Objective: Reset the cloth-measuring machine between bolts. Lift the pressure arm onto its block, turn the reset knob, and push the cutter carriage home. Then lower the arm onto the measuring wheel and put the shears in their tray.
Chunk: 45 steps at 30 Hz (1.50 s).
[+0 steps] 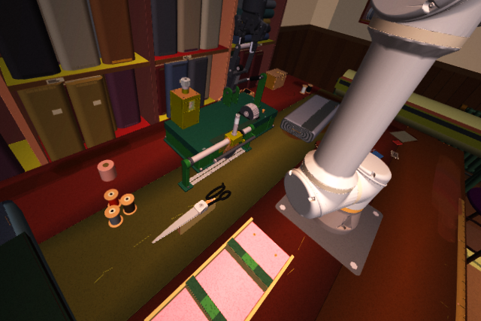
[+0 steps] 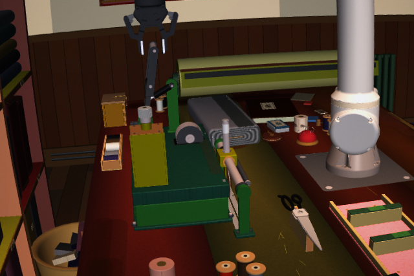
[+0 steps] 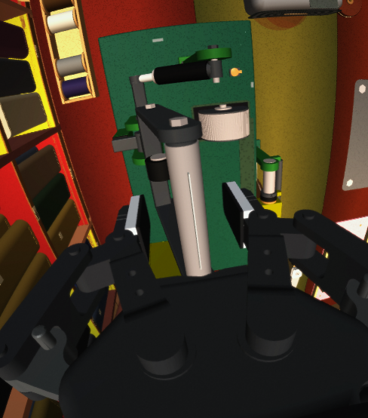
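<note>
The base of the pressure arm (image 2: 151, 72) is hidden behind the reset knob (image 2: 144, 112) in the second side camera; the dark arm stands steeply raised, its pale handle (image 3: 187, 202) sticking out sideways. My gripper (image 2: 152, 47) is open and empty, with the handle's tip between its fingers. The measuring wheel (image 2: 189, 133) sits bare on the green machine (image 1: 217, 131). The knob tops a yellow box (image 1: 185, 107). The yellow cutter carriage (image 1: 234, 139) sits partway along its rail. The shears (image 1: 194, 210) lie on the olive cloth, propped on a small block, beside the pink-lined tray (image 1: 229, 278).
Behind the machine stand shelves of cloth bolts (image 1: 97, 18) and a wooden block (image 2: 114, 109). A grey folded bolt (image 2: 222, 119) and a long green roll (image 2: 257, 72) lie to the right. Thread spools (image 1: 118, 205) sit on the near table. The robot's base (image 2: 354, 139) stands right.
</note>
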Each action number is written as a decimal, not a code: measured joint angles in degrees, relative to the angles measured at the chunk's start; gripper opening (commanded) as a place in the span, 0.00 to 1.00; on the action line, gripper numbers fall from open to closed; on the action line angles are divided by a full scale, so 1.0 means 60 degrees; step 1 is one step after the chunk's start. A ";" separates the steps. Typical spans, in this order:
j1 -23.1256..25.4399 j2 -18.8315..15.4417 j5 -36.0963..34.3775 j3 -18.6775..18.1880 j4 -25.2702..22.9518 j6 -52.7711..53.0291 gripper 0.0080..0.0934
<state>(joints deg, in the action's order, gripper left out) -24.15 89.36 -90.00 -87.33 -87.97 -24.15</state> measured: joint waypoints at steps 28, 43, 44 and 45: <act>0.0000 0.0001 0.0001 0.0001 -0.0002 0.0000 0.00; 0.0000 0.0001 0.0001 0.0001 -0.0002 -0.0001 0.00; 0.0000 0.0001 0.0001 0.0001 -0.0002 -0.0001 0.00; 0.0000 0.0001 0.0001 0.0001 -0.0002 -0.0001 0.00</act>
<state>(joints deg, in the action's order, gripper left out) -24.14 89.37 -90.00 -87.32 -87.99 -24.15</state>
